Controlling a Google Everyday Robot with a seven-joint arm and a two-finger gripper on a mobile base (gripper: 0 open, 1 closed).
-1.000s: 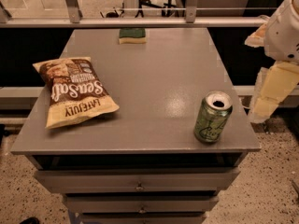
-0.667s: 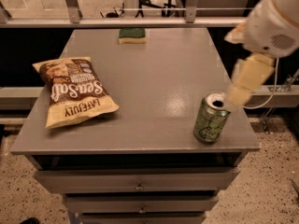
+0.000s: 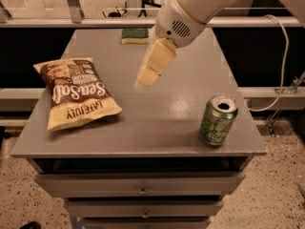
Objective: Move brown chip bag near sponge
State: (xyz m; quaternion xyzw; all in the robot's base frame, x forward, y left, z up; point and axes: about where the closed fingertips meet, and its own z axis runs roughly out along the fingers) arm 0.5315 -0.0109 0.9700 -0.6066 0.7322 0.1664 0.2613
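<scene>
Currently the claw (image 3: pixel 147 75) hangs over the middle of the counter (image 3: pixel 167 123), tip pointing down toward the lower left, with nothing in it that shows. Whether it is spread or pressed together: cannot tell from this angle. The bag (image 3: pixel 76 93) lies flat at the left of the frame near the counter's left edge, dark end toward the upper left, pale end toward the front, well apart from the claw. The sponge (image 3: pixel 135 35) sits at top centre against the far edge, well apart from the bag. The can (image 3: pixel 218 120) stands upright at lower right, out of the likely path.

Judgement: the step in hand is the approach to the bag, with no grip yet and the task barely begun. To do it well, bring the claw left and over the bag and make sure it is spread wide before descending. Take a bunched fold of the crinkly film, probably the puffed middle or an end seam, since slick film pressed flat may slide out. Lift just clear of the counter so the bag does not drag. Carry it toward top centre and set it down beside the sponge, not on it, without nudging the sponge off the far edge.
</scene>
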